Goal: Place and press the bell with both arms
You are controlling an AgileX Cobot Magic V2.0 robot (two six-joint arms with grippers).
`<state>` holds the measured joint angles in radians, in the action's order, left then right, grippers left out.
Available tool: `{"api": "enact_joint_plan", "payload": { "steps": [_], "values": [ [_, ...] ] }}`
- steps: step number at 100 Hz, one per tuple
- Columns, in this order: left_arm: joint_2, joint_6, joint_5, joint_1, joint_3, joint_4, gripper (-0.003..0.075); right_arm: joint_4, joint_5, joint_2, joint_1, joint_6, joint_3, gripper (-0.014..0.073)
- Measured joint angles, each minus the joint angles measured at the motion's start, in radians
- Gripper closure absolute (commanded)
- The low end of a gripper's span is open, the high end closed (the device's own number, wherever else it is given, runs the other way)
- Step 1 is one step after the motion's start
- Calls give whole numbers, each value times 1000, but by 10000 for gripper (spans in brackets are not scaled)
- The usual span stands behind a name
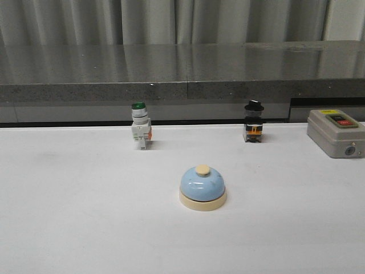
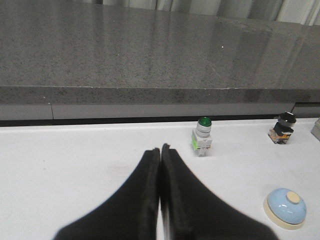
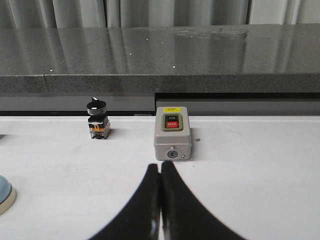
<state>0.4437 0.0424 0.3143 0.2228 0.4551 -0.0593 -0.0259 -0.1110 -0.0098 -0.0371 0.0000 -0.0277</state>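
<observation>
Standing on table (image 1: 68, 217), one bell (image 1: 202, 187), three switches, grippers closed.

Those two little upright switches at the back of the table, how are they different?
The left switch has a green round cap on a white body; the right switch has a black knob on a dark body with orange at its base. Both stand upright on the white table, behind the bell.

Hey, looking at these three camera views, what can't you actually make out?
- Front view: neither arm shows; both lie outside the frame.
- Right wrist view: the light-blue dome bell is cut by the edge.
- Front view: the grey switch box is cut by the edge; its label is too small to read.
</observation>
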Motion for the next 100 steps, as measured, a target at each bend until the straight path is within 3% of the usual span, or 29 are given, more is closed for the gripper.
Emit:
{"api": "enact_joint_plan", "payload": {
  "steps": [24, 69, 100],
  "values": [
    [-74, 0, -77, -14, -77, 88, 739, 0, 0, 0, 0, 0, 0, 654],
    [-434, 0, -88, -192, -401, 106, 739, 0, 0, 0, 0, 0, 0, 654],
    [-448, 0, -198, -199, -456, 110, 739, 0, 0, 0, 0, 0, 0, 654]
  ]
}}
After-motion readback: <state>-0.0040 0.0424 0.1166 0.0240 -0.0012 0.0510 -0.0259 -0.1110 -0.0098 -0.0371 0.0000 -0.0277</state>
